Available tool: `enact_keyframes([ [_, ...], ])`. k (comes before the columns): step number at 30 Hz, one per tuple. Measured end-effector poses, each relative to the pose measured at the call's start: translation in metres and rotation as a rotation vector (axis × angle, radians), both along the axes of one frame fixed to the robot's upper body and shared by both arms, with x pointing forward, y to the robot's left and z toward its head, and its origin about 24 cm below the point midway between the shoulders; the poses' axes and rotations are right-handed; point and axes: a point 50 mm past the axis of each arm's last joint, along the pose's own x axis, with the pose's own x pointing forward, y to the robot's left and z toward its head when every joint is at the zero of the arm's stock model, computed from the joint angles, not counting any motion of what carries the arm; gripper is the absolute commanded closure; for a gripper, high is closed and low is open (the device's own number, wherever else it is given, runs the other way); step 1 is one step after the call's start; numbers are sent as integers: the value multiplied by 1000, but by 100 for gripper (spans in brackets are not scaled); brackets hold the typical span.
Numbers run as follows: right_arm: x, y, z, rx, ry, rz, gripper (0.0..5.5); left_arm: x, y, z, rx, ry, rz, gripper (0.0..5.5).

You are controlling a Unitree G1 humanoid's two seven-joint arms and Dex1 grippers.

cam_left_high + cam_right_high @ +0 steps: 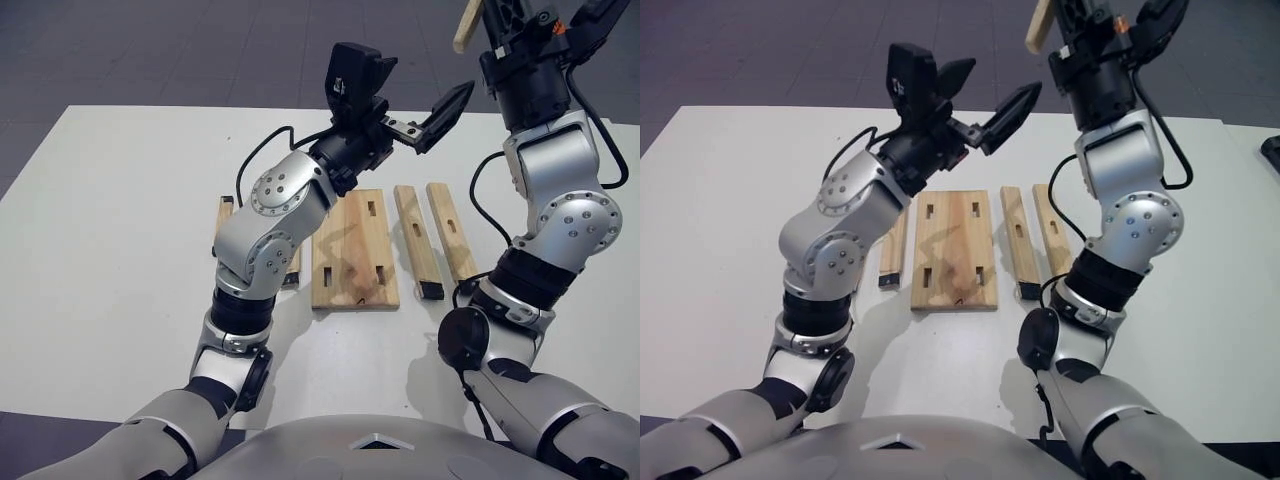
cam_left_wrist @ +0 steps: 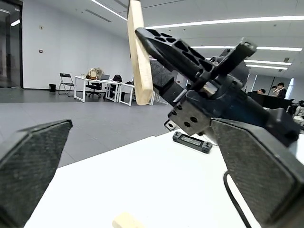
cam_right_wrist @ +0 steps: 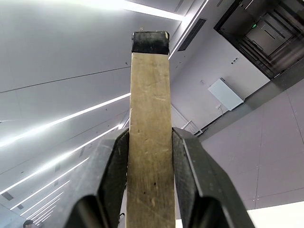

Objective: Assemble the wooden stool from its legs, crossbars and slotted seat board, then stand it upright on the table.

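One wooden leg (image 3: pixel 149 85), light and stiff I think, is pinched in my right claw (image 3: pixel 149 138) high above the seat board (image 1: pixel 355 250), my left claw (image 1: pixel 405 95) is wide open and empty, so I would grab its middle.

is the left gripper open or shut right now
Open: the left gripper has its two fingers spread wide apart, with nothing held between them.
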Motion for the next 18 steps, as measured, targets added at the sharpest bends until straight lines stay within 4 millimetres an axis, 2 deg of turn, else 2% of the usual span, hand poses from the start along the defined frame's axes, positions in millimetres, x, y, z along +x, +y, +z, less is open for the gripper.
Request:
enact_keyframes([
  [9, -8, 12, -8, -137, -6, 4, 420, 13, 1, 1, 29, -6, 60, 10],
  [17, -10, 18, -13, -181, -4, 8, 420, 18, 5, 4, 10, 0, 78, 10],
  [18, -9, 18, -14, -191, -3, 4, 420, 18, 5, 3, 11, 3, 79, 29],
])
